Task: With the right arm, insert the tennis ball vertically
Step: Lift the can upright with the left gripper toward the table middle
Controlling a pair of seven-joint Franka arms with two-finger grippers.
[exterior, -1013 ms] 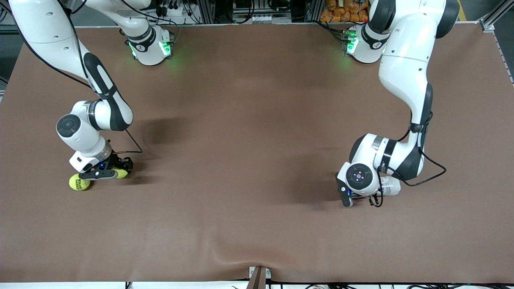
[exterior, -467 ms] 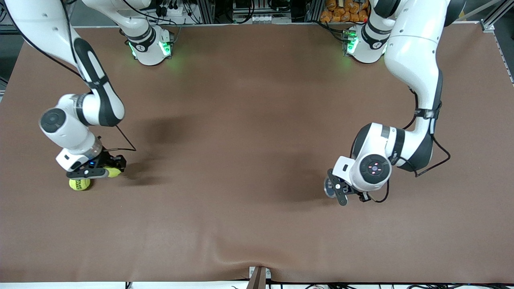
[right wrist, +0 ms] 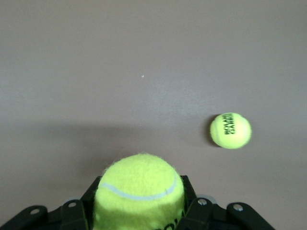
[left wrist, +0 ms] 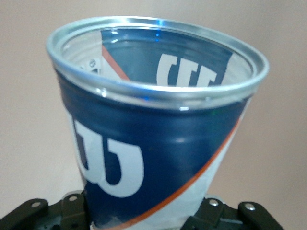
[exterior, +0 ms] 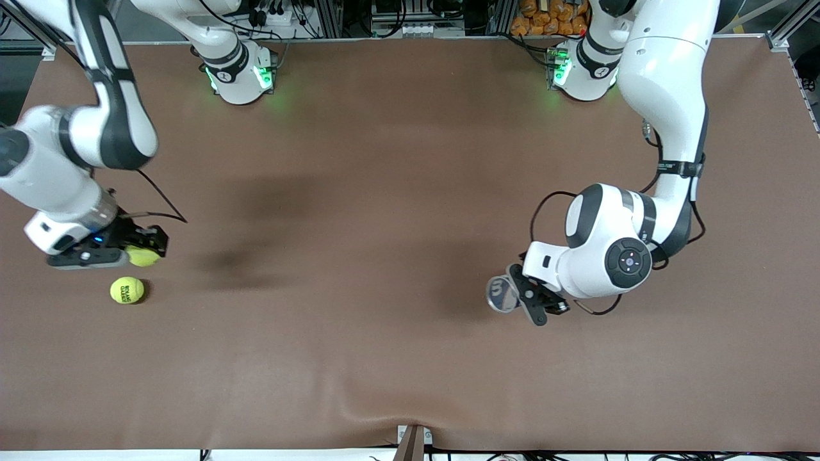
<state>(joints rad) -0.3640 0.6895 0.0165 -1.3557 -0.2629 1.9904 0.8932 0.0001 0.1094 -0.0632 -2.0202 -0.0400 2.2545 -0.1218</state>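
My right gripper (exterior: 139, 255) is shut on a yellow-green tennis ball (exterior: 143, 257) and hangs above the table at the right arm's end. In the right wrist view that held ball (right wrist: 140, 189) sits between the black fingers (right wrist: 73, 214) of my right gripper (right wrist: 140, 213). A second tennis ball (exterior: 127, 290) (right wrist: 230, 130) with black print lies loose on the table below it. My left gripper (exterior: 530, 299) (left wrist: 144, 218) is shut on the base of a blue and white tennis ball can (exterior: 503, 294) (left wrist: 158, 129). Its silver-rimmed mouth is open and the can looks empty.
A brown cloth (exterior: 384, 192) covers the whole table and wrinkles near the front edge. The two arm bases (exterior: 240, 73) (exterior: 580, 73) stand along the back edge. A small bracket (exterior: 413, 438) sits at the middle of the front edge.
My right arm rose with one ball, leaving the other behind. My left arm lifted and turned the can, bringing it toward the table's middle.
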